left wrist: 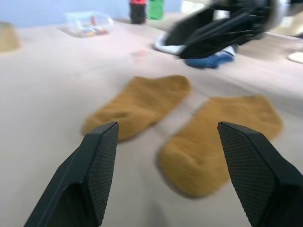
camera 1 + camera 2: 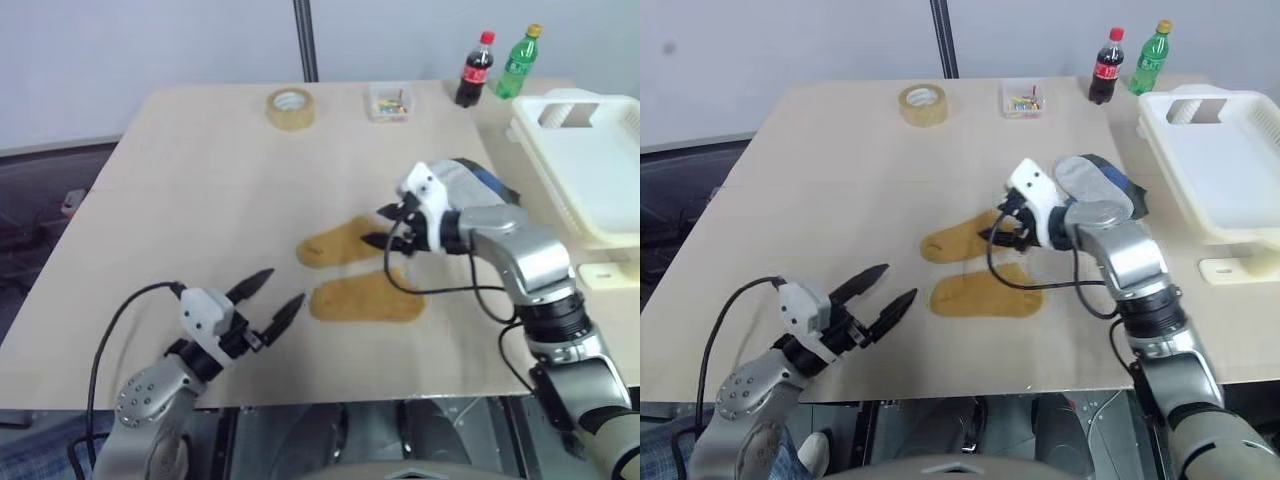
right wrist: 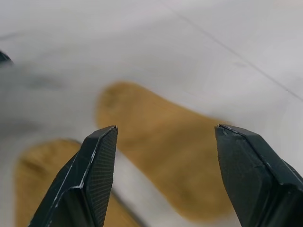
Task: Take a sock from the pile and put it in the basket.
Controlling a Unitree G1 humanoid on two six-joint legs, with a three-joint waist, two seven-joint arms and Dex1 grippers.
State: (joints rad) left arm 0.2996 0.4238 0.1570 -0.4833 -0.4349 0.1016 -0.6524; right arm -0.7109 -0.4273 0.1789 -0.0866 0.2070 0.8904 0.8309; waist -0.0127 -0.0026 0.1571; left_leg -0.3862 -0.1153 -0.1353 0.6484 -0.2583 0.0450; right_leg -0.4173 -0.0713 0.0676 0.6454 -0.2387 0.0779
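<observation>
We see two mustard-yellow soft fabric socks lying flat on the pale wooden table [image 2: 200, 190], apart from each other: the farther sock [image 2: 340, 242] lies slanted, and the nearer sock [image 2: 365, 298] lies just toward the robot from it. Neither is held. The rest of the pile [image 2: 1105, 185], a light grey sock over blue and dark ones, sits just behind our right arm, between the yellow socks and the large white plastic slotted basket [image 2: 590, 170] at the table's right edge. The basket has no sock in it that we can see.

Our right gripper [image 2: 392, 232] hangs above the near end of the farther sock, its two black fingers spread apart and empty. Our left gripper [image 2: 272, 297] is low over the table's near left part, close to the nearer sock, fingers wide open and empty.

Along the far edge stand a roll of tan tape [image 2: 291, 107], a small clear box [image 2: 389, 101] of colourful bits, a dark cola bottle [image 2: 474, 70] and a green bottle [image 2: 518, 62]
</observation>
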